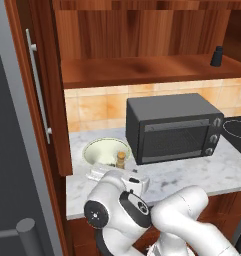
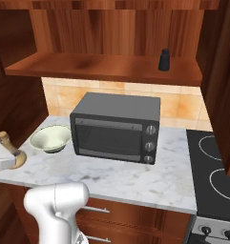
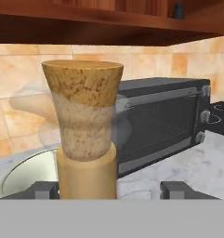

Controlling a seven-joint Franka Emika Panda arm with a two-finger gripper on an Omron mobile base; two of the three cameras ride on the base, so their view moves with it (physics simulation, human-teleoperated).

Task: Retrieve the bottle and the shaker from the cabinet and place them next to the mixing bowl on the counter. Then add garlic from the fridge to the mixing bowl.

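The tan bottle point(image 2: 10, 151) is held tilted above the counter's point(image 2: 126, 177) front left corner, just in front of the cream-green mixing bowl point(image 2: 50, 138). My gripper point(image 2: 7, 161) reaches it from the side and is shut on its narrow neck. In the hand view the corked neck of the bottle point(image 3: 85, 139) rises close between my fingertips point(image 3: 44, 190), and the base is hidden below. From the left base view, the bottle's cork point(image 1: 121, 159) shows above my hand beside the bowl point(image 1: 99, 150). The black shaker point(image 2: 164, 60) stands on the open cabinet's shelf point(image 2: 102, 66) at the far right. The garlic is out of view.
A black toaster oven point(image 2: 116, 126) takes up the middle of the counter, right of the bowl. A stove top point(image 2: 215, 164) lies at the right end. The cabinet door with its silver bar handle point(image 1: 37, 85) hangs open at the left, with the grey fridge point(image 1: 4, 165) beside it.
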